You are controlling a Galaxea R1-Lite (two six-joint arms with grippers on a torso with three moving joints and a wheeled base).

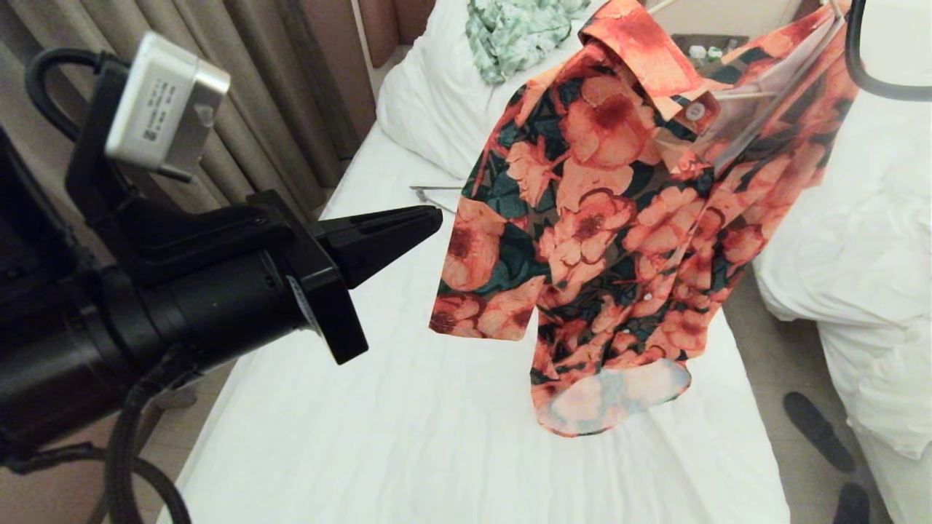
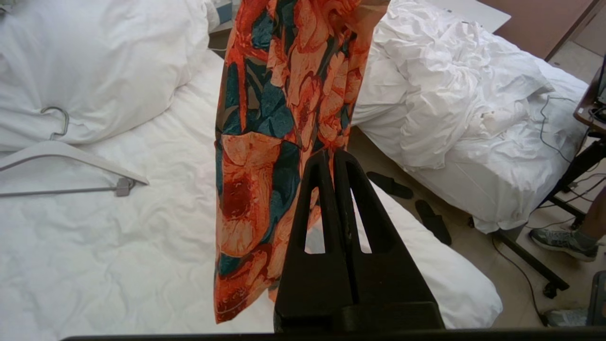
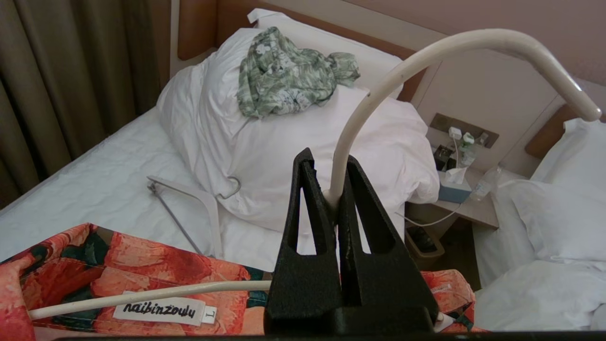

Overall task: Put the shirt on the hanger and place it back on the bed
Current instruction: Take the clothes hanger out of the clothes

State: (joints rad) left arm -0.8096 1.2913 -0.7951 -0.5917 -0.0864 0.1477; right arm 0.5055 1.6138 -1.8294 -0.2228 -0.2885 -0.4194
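**Flowered shirt hangs in mid-air above the bed, right claw clamped on the hanger's hook**

The shirt (image 1: 619,240) is on the hanger (image 3: 426,61) and hangs free over the white bed (image 1: 408,437), its hem clear of the sheet. The collar sits high near the top of the head view, one short sleeve droops on the side towards the curtains, and the pale lining shows at the lower hem. In the right wrist view the hanger's cream arm runs through the neck opening, just above the label inside the collar.

The right claw (image 3: 335,189) is closed tight on the base of the hanger's curved hook, which rises from between the two black fingers and arcs over. Only this grip carries hanger and shirt.

The left claw (image 1: 429,217) is closed too, its fingers pressed together with nothing between them. It is held level over the bed on the curtain side, tips pointing towards the shirt's sleeve, near the cloth but apart from it.

On the bed, by the big white pillow (image 1: 429,102), lies a thicker white hanger with a grey bar (image 2: 66,161). A pale green-and-white garment (image 3: 284,71) is bunched on top of the pillow. A second bed with a rumpled duvet (image 2: 464,85) stands across the aisle, with dark slippers (image 2: 412,199) on the floor between
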